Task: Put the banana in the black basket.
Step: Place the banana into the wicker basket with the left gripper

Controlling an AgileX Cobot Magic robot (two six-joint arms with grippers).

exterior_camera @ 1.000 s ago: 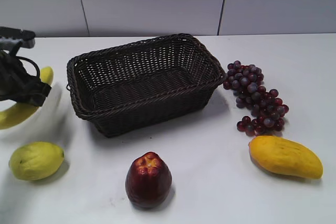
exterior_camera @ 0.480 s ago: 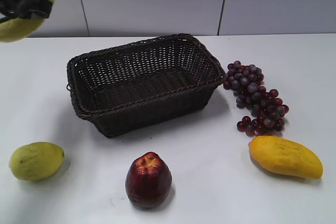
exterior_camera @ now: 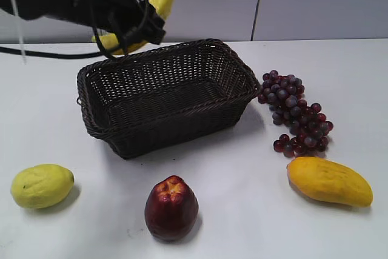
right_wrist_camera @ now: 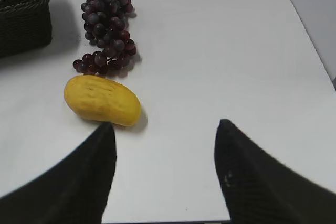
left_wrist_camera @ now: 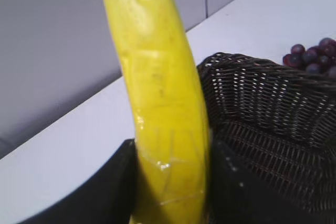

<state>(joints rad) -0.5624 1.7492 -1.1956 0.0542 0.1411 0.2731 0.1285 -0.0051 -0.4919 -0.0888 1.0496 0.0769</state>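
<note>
Banana [left_wrist_camera: 157, 103] sits tight between the two black fingers [left_wrist_camera: 113, 192] of my left gripper [exterior_camera: 124, 28], which squeeze it from both sides near its lower part. I hold it up in the air, and its long yellow body points up toward twelve o'clock in my left wrist view. In the outside view the banana is up above the far left corner of the black basket [exterior_camera: 167, 98], at about eleven o'clock from the basket's middle, and it does not touch the basket. My dark left arm comes in from the left edge at about nine o'clock. My right gripper [right_wrist_camera: 165, 174] has its two dark fingers [right_wrist_camera: 247, 171] spread wide apart with nothing between them, and it hangs over the white table [right_wrist_camera: 226, 56]. From that gripper, a plump orange-yellow mango [right_wrist_camera: 102, 100] lies at about eleven o'clock, just beside the left finger. A bunch of dark purple grapes [right_wrist_camera: 107, 30] lies past the mango, close to it, farther toward twelve o'clock. The grapes lie at three o'clock from the basket in the outside view, very near its right end. At six o'clock from the basket sits a dark red fruit [exterior_camera: 171, 207]. At about seven o'clock, well apart from the basket, lies a round yellow-green fruit [exterior_camera: 41, 185].
</note>
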